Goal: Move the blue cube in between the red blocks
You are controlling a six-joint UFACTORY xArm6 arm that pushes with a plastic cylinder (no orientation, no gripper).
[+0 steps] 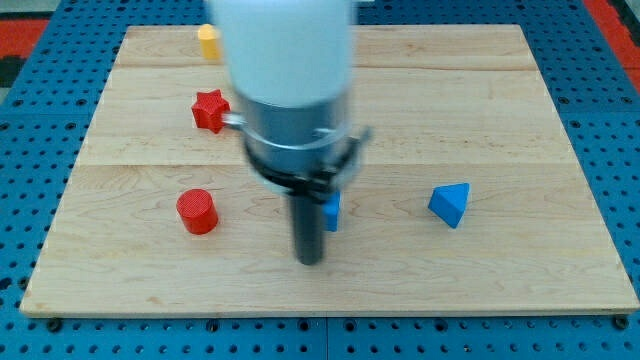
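Note:
The blue cube [332,210] lies near the board's middle, mostly hidden behind my rod; only its right edge shows. My tip [310,260] rests on the board just below and to the left of the cube, close to it. A red star block [209,110] sits at the upper left. A red cylinder [197,211] sits at the left, below the star. The cube is to the right of both red blocks, level with the cylinder.
A blue triangular block [450,204] lies to the right of the middle. A yellow block [208,41] sits at the top left, partly hidden by the arm. The wooden board [500,120] rests on a blue pegboard.

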